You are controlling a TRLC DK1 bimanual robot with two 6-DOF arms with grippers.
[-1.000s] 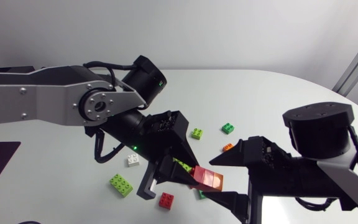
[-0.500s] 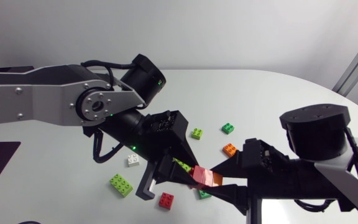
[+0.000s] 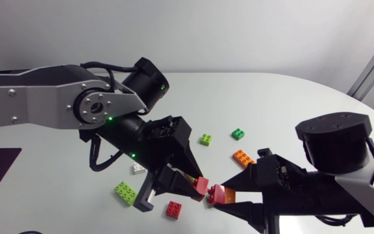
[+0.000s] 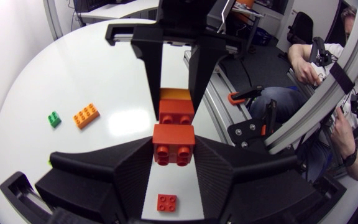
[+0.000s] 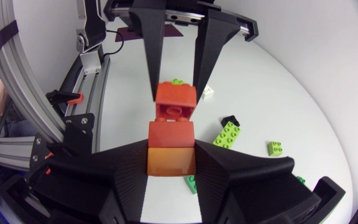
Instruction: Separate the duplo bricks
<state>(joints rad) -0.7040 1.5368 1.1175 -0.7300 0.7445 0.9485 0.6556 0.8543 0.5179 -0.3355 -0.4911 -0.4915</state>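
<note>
- White oval table (image 3: 291,104): carrying the loose pieces, with both arms meeting low over its near middle.
- Silver-grey left arm (image 3: 44,107) coming in from the left side and black-jointed right arm (image 3: 336,153) coming in from the right, both angling down so that the grippers are facing each other tip to tip.
- Left gripper (image 4: 173,149): jaws clamping a red plastic duplo brick (image 4: 173,140) from two sides and holding it clear of the table.
- Right gripper (image 5: 171,155): jaws clamping an orange plastic duplo brick (image 5: 169,163), which is carrying a second red plastic duplo brick (image 5: 171,132) plugged onto its front end, towards the left gripper.
- The seam between the two reds: the right wrist view is showing a stud there, so the joint has opened. The two are just apart.
- Progress, as a judgement: the first split is done. The second red and the orange are sitting flush as a pair, so at least one more pull is waiting.
- Loose pieces lying singly and well apart on the table, seemingly needing nothing further:
  - long lime-green brick (image 3: 126,193)
  - flat orange brick (image 3: 241,156)
  - small red brick (image 3: 173,208)
  - small white brick (image 3: 138,168)
  - small lime brick (image 3: 205,139)
  - small dark-green brick (image 3: 237,134)
- One more green brick (image 5: 191,184) is lying under the grippers, mostly hidden.
</note>
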